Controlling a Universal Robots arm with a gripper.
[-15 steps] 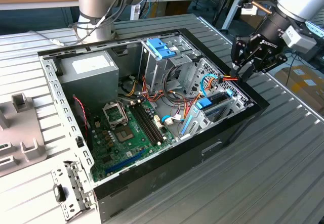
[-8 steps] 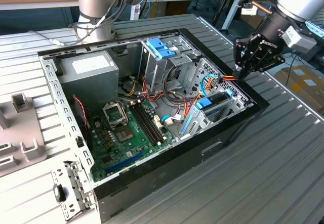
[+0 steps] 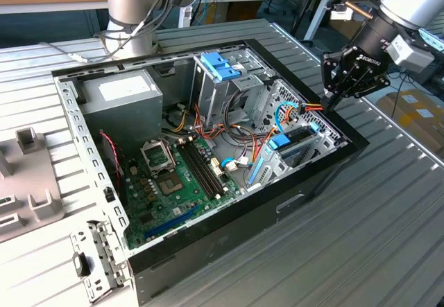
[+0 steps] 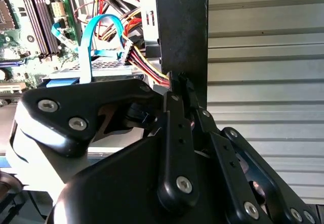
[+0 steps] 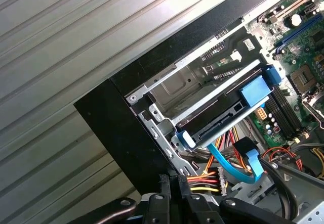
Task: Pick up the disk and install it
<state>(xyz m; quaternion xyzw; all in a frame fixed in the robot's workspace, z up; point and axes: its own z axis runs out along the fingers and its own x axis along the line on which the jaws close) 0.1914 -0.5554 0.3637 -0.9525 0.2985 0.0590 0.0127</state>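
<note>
The disk (image 3: 290, 141), dark grey in a light-blue carrier with a blue end tab, lies flat in the drive cage at the corner of the open computer case (image 3: 208, 251) on the exterior view's right. The first wrist view shows the disk (image 5: 217, 115) seated between the cage rails. My black gripper (image 3: 333, 101) hangs just above the case's rim beside that cage, apart from the disk. In both wrist views the gripper (image 4: 176, 82) (image 5: 174, 186) has its fingers together, tips right at a bundle of red, yellow and orange wires (image 5: 202, 181). They pinch the wires.
A curved blue flat cable (image 5: 238, 166) runs beside the disk. The case also holds a green motherboard (image 3: 173, 175), a grey power supply (image 3: 121, 95) and an upper cage with blue tabs (image 3: 222, 64). The ribbed metal table (image 3: 388, 217) surrounds the case; grey fixtures (image 3: 28, 182) sit at the exterior view's left.
</note>
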